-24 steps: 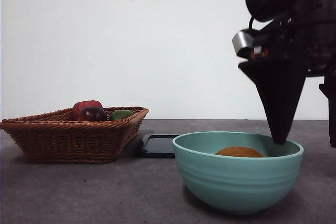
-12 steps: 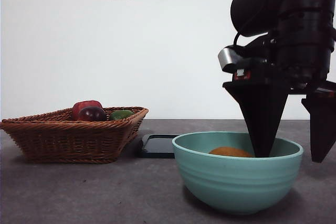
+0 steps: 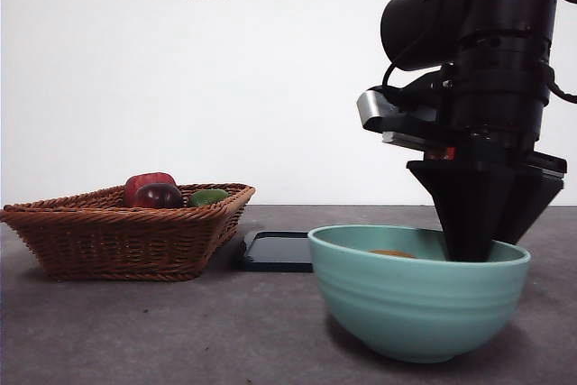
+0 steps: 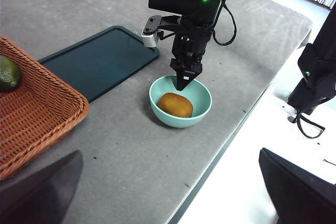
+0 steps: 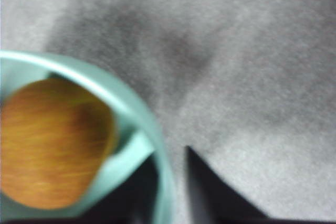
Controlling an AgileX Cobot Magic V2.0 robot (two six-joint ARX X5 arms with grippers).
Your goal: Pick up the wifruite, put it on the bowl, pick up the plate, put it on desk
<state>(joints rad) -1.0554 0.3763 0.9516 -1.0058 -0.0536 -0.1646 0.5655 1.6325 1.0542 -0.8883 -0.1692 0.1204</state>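
Right gripper (image 4: 183, 83): jaws astride the bowl (image 3: 419, 299) rim, one inside, one outside, nipping the wall.
Wifruite (image 4: 176, 104): inside bowl.
Plate (image 4: 97, 60): on desk (image 4: 121, 150), beside basket (image 3: 122, 227).
Left gripper (image 4: 168, 192): open, waiting.

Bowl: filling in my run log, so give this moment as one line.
fruit in bowl | right tool shut on bowl rim | left tool open, waiting | tray on table

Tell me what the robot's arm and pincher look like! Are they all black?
Mostly. The right arm is chunky, black and round, with thin black cables, a tiny green light and a silver block on its side. The right gripper has pointy black wedge jaws. The left gripper shows two broad black jaws.
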